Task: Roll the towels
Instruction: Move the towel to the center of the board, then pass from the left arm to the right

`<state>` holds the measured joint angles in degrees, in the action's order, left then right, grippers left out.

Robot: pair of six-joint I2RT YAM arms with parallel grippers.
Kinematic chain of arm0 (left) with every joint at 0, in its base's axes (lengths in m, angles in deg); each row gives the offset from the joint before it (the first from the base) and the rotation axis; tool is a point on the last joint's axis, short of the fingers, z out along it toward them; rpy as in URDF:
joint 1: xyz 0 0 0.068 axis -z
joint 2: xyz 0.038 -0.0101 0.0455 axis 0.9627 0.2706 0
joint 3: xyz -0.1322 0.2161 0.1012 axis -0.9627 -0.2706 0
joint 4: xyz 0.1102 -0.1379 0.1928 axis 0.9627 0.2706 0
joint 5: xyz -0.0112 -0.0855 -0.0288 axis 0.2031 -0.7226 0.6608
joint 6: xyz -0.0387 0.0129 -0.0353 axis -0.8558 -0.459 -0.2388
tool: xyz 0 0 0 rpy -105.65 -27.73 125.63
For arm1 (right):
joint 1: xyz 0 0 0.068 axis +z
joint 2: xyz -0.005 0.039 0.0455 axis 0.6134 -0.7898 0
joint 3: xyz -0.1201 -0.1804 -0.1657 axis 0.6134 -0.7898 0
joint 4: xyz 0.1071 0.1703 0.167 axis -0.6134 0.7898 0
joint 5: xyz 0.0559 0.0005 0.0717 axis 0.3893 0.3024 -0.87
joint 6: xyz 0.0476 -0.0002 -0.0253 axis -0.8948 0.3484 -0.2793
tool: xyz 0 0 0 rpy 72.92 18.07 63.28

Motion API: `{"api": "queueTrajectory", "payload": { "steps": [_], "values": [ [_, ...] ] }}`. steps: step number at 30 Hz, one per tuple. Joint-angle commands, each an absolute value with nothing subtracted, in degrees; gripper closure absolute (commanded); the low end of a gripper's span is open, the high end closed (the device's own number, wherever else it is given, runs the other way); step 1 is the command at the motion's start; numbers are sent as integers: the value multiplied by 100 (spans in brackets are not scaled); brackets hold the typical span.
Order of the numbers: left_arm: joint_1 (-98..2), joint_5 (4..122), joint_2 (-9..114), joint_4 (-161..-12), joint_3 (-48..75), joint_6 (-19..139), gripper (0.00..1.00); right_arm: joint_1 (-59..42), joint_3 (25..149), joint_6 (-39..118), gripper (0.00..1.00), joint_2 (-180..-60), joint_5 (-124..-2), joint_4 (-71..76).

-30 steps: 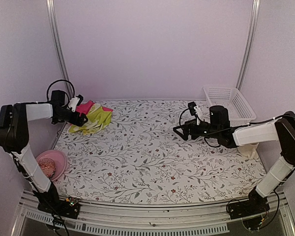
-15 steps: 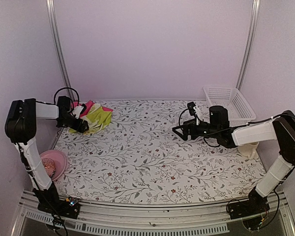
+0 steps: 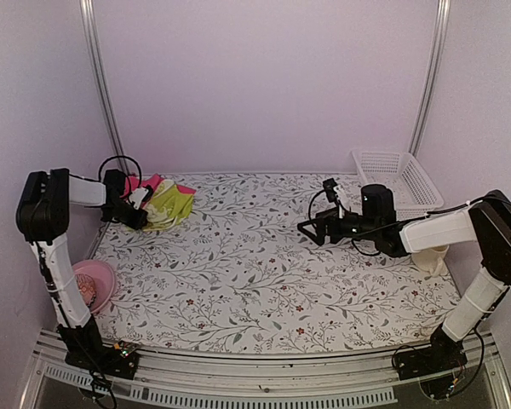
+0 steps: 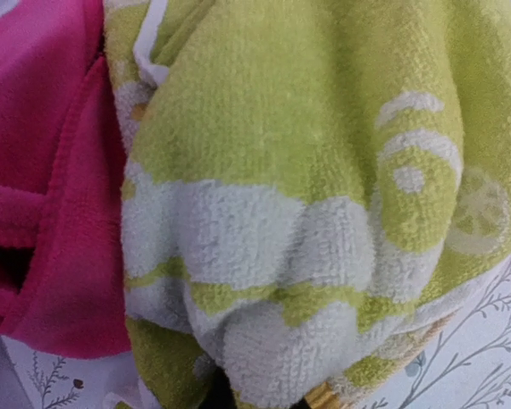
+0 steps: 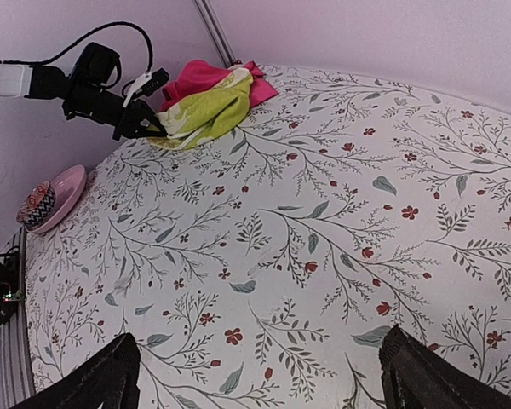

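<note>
- Nearest to me, on the left side of the floral-printed table cover [image 3: 264, 290], sat a round pink bowl [image 3: 107, 274]. It held a patterned item that I could not identify.
- The right gripper [image 3: 307, 228] hung over the middle-right of the table, pointing toward the left side. Its black fingers [image 5: 102, 379] stood wide apart with nothing between them, and the right wrist view showed only bare cover beneath.
- The left gripper [image 3: 141, 218] was at the far left corner, reaching into the near-left edge of the cloth pile. Its fingers were together, clamped on a bunched fold of the yellow-green terry towel [image 4: 324, 170]. Cloth filled the left wrist view, so I could barely see the fingertips themselves.
- The yellow-green terry towel, printed with white bands and shapes, lay crumpled and unrolled in that far left corner, close to the back wall.
- The bright pink cloth towel [image 3: 146, 184] lay crumpled as well, touching the yellow-green terry towel. It showed on the far and left sides of the pile, partly covered by the green cloth.
- At the far right corner stood a white plastic lattice basket [image 3: 404, 181], well apart from both towels and just behind the right arm.
</note>
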<state>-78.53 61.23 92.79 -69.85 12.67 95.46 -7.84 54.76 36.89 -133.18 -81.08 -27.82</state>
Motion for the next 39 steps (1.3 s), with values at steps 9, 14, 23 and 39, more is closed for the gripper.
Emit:
{"api": "queueTrajectory", "payload": {
  "steps": [9,14,23,39],
  "values": [
    [-7270,4504,7613,-5503,1085,10110,100,-380,5575,4073,1,-13340,-8517,-2990],
    [-6679,3914,6979,-4927,777,10218,100,1,5587,4475,1,-13326,-8488,-2988],
    [-6011,2672,6479,-4508,442,10236,100,901,5706,5231,1,-13485,-7326,-2956],
    [-5991,2723,7394,-4686,538,10043,100,2819,8243,5895,2,-15531,-4016,-2740]
  ]
}}
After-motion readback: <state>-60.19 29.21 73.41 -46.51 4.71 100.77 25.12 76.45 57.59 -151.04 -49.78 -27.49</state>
